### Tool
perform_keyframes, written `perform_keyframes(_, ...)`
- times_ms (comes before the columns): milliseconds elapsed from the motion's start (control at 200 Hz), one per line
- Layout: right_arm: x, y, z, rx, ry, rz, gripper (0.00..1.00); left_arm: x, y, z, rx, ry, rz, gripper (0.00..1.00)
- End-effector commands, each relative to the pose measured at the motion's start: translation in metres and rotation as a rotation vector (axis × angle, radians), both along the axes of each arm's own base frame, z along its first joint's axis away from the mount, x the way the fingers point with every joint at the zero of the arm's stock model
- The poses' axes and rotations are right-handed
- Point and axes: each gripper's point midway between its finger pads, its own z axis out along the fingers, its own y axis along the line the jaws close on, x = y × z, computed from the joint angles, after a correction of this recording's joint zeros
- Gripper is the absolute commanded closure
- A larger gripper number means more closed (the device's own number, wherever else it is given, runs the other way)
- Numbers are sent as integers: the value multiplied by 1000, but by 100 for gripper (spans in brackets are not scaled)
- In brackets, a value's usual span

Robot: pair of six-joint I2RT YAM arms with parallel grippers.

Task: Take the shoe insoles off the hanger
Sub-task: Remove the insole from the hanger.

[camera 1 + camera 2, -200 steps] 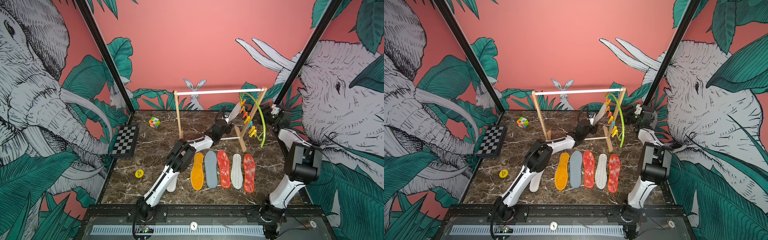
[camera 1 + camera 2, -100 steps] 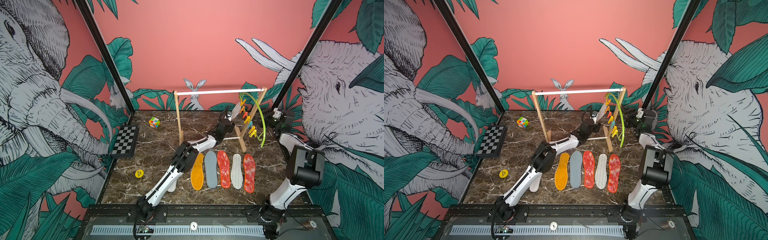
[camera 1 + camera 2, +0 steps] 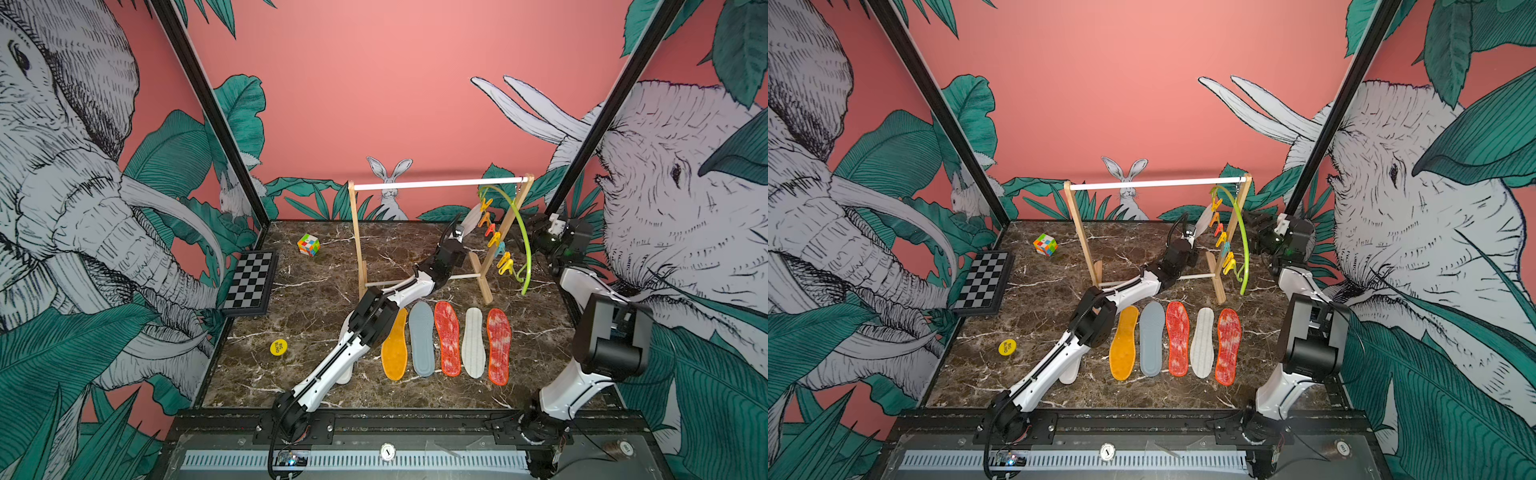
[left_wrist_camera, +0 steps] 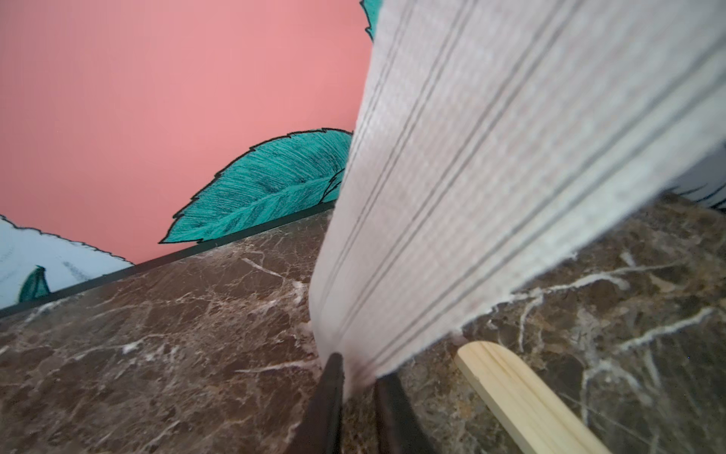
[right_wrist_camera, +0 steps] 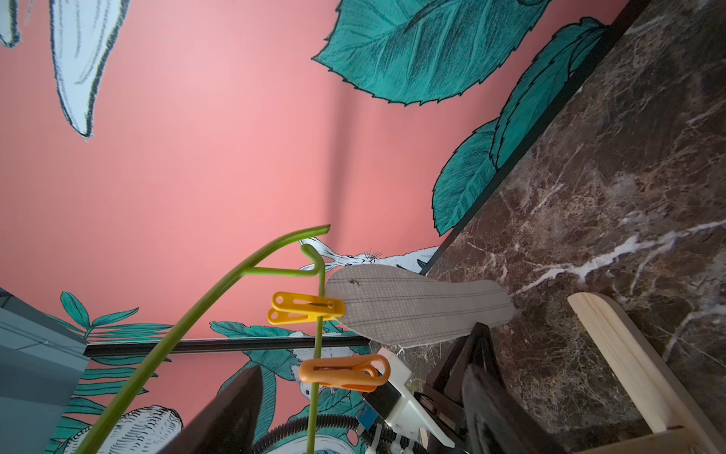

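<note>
A light grey shoe insole (image 3: 471, 217) (image 3: 1204, 216) (image 4: 510, 177) (image 5: 412, 310) hangs from a yellow clip (image 5: 306, 308) on the lime-green hanger (image 3: 524, 241) (image 3: 1246, 249) (image 5: 235, 275). My left gripper (image 3: 457, 233) (image 3: 1190, 235) (image 4: 359, 365) is shut on its lower end. My right gripper (image 3: 536, 232) (image 3: 1260, 232) (image 5: 359, 412) stands open beside the hanger, the thin green rod and an orange clip (image 5: 345, 373) between its fingers. Several insoles lie in a row on the table: mustard (image 3: 395, 349), blue-grey (image 3: 421, 338), red (image 3: 448, 336), white (image 3: 473, 343), red (image 3: 498, 345). Another white one (image 3: 345, 376) is partly hidden under the left arm.
The hanger hangs at the right end of a wooden rack with a white rod (image 3: 436, 183); its foot (image 4: 522, 397) lies close to the left gripper. A colour cube (image 3: 308, 244), a chessboard (image 3: 251, 284) and a yellow disc (image 3: 278, 347) sit on the left.
My left arm moved down along the hanging grey insole and its jaws closed on the lower end. The right arm has barely moved.
</note>
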Motion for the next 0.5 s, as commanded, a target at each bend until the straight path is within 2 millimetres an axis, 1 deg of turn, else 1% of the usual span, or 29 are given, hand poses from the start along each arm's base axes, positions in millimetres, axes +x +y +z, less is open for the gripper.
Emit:
perform_keyframes(0,3,3,31,-16,-91,21,20,9,14,57,-44,-73,34,91)
perform_keyframes(75,9,3,35,-11,-103,22,20,10,21,70,-53,-91,41,99)
perform_keyframes(175,18,2,40,-3,-119,24,21,9,31,90,-73,-122,60,100)
perform_keyframes(205,20,2,42,-4,-125,26,22,10,32,85,-67,-122,63,100)
perform_keyframes(210,21,3,42,-4,-126,28,22,9,33,93,-73,-130,63,100)
perform_keyframes(220,22,3,42,-4,-126,27,22,8,35,99,-76,-137,64,100)
perform_keyframes(240,24,3,38,-2,-119,27,23,8,36,104,-79,-145,66,100)
perform_keyframes(245,25,2,45,-6,-134,27,23,8,37,106,-79,-147,66,100)
perform_keyframes(260,27,2,49,1,-139,27,23,7,37,106,-75,-148,67,100)
perform_keyframes(310,32,4,53,15,-139,35,25,8,42,114,-76,-159,76,100)
perform_keyframes(410,41,7,54,29,-141,49,29,7,49,122,-73,-169,85,100)
perform_keyframes(495,47,7,56,36,-149,47,30,6,56,127,-76,-176,96,100)
